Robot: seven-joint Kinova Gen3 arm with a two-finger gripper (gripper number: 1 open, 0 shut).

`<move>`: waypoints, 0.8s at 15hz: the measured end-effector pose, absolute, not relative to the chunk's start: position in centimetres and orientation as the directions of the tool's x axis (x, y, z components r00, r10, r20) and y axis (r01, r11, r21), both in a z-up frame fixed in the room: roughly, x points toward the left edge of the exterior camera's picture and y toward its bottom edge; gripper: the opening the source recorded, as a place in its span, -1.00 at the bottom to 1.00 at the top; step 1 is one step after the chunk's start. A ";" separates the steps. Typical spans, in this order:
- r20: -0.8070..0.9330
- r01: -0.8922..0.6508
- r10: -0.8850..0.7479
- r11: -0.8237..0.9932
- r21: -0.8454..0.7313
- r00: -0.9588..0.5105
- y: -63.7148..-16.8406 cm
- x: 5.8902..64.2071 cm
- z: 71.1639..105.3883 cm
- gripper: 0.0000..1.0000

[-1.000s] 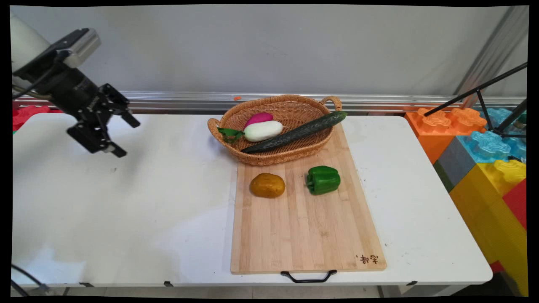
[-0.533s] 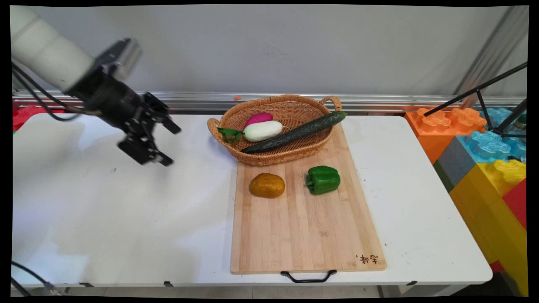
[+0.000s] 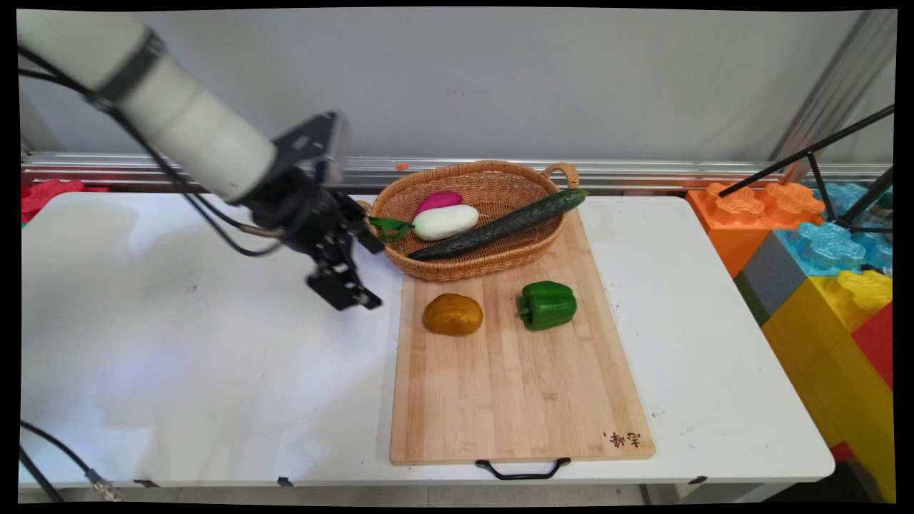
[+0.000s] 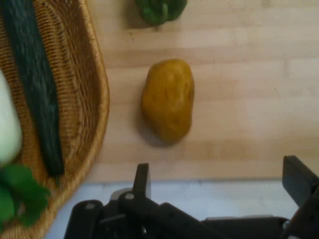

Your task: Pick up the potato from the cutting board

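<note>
My gripper (image 3: pixel 374 275) hangs open over the white table, just left of the wooden cutting board (image 3: pixel 514 385) and close to the wicker basket's (image 3: pixel 464 269) left handle. Nothing is between its fingers. The nearest thing is a brown potato (image 3: pixel 453 314) on the board, with a green bell pepper (image 3: pixel 548 305) to its right. In the hand view the gripper (image 4: pixel 219 181) is over the table's white surface, and the potato (image 4: pixel 168 101) lies straight ahead on the board (image 4: pixel 249 124). The pepper (image 4: pixel 160 10) shows beyond it, and the basket (image 4: pixel 97 99) is to the left.
The basket holds a long cucumber (image 3: pixel 500 224), a white radish with green leaves (image 3: pixel 446 222) and a magenta vegetable (image 3: pixel 439 201). Big coloured blocks (image 3: pixel 821 264) and a black tripod (image 3: pixel 828 185) stand off the table's right side. A red block (image 3: pixel 43 194) lies at the far left.
The arm has swept to the right and slightly down, carrying the open gripper from the table's far left to the board's left edge. The vegetables have not moved.
</note>
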State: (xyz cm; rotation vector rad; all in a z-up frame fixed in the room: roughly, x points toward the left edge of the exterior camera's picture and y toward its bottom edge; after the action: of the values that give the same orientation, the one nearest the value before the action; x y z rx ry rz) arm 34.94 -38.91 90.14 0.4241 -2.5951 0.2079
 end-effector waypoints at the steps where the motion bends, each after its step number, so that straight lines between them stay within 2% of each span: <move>1: 0.499 -0.335 -0.257 0.939 -0.072 -0.828 -39.4 34.0 89.5 1.00; 6: 0.492 -0.328 -0.245 0.940 -0.090 -0.835 -41.7 29.8 85.3 1.00; 12: 0.479 -0.320 -0.228 0.940 -0.119 -0.848 -43.4 27.4 81.2 1.00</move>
State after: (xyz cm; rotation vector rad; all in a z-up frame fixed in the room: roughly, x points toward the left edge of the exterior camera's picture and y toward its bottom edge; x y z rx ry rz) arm 27.43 -43.45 81.21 0.3934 -2.6224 0.2678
